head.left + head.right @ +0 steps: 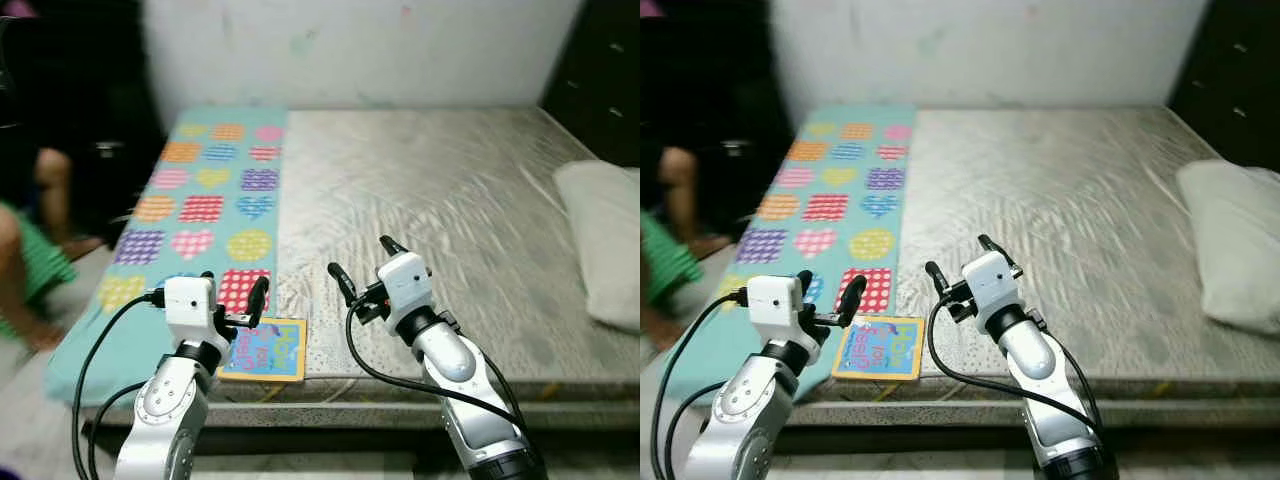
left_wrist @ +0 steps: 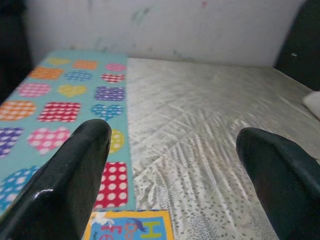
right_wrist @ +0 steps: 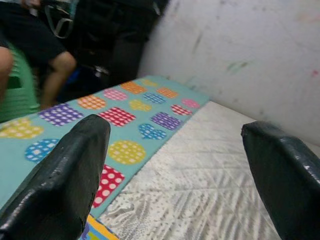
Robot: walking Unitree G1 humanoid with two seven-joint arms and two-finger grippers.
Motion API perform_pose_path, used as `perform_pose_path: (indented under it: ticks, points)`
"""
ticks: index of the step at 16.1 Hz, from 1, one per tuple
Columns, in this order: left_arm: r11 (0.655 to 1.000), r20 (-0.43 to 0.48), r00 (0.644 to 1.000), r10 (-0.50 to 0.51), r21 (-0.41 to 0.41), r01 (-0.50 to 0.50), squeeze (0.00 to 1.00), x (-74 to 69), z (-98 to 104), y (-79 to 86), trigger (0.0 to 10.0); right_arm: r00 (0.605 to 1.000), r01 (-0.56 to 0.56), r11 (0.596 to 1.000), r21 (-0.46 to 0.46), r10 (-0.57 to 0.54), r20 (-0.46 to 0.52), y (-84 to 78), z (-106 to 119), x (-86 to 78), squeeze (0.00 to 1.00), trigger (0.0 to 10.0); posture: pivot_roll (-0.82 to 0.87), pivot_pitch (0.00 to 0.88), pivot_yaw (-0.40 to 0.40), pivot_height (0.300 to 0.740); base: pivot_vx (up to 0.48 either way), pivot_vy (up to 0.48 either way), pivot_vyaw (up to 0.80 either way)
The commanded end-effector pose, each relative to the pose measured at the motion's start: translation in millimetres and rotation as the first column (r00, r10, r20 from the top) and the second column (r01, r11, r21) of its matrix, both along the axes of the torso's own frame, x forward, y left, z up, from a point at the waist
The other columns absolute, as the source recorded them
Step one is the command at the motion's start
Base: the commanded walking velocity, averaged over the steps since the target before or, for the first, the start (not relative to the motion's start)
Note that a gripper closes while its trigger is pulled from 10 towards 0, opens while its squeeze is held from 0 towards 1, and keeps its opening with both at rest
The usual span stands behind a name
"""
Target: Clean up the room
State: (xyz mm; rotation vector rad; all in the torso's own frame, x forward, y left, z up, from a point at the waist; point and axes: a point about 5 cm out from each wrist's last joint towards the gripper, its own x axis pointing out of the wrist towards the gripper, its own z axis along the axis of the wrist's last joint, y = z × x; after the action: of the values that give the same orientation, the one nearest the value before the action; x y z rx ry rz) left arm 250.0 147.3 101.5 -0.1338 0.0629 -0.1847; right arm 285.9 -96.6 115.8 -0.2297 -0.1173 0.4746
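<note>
Both arms reaching over mattress (image 1: 440, 190) edge. Left gripper (image 1: 232, 302) spread wide, hovering high above children's book (image 1: 264, 350) lying at near edge beside heart-patterned mat (image 1: 205, 205) — likely lining up pickup. Right gripper (image 1: 360, 262) gaping wide, holding nothing.

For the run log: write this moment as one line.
stage: approaching bed | left gripper: open, above book at mattress edge | right gripper: open, over mattress | pillow: right side | person: left
</note>
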Motion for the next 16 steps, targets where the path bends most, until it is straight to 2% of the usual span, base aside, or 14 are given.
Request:
perform_pose_path:
  ticks: [1, 7, 13, 16]
  points:
    - [1.000, 0.000, 1.000, 0.006, 0.013, -0.006, 0.00, 0.2, 0.7, 1.2, 10.0, 1.000, -0.006, 1.000, 0.006, 0.006, 0.021, 0.3, 5.6, 1.2, 0.00, 10.0, -0.17, 0.006, 0.009, 0.740, 0.000, -0.274, 0.00]
    - [1.000, -0.001, 1.000, 0.007, 0.015, -0.007, 0.00, 0.0, 0.2, 1.6, 10.0, 1.000, -0.003, 1.000, 0.016, 0.003, 0.010, -0.6, 4.1, 1.4, 0.00, 10.0, -0.17, 0.000, 0.009, 0.740, 0.000, -0.293, 0.00]
    - [1.000, 0.013, 1.000, 0.008, 0.000, -0.008, 0.00, 0.6, 1.6, 1.9, 10.0, 1.000, 0.002, 1.000, 0.026, -0.002, 0.007, -1.4, 4.0, 2.1, 0.00, 10.0, -0.17, 0.000, 0.010, 0.740, 0.000, 0.000, 0.00]
    - [0.999, 0.039, 0.999, -0.033, -0.004, 0.033, 0.00, -0.7, 4.6, -1.1, 10.0, 1.000, -0.001, 1.000, 0.028, 0.001, 0.018, -1.9, 5.7, 2.1, 0.00, 10.0, -0.17, 0.000, 0.008, 0.740, 0.000, 0.000, 0.00]
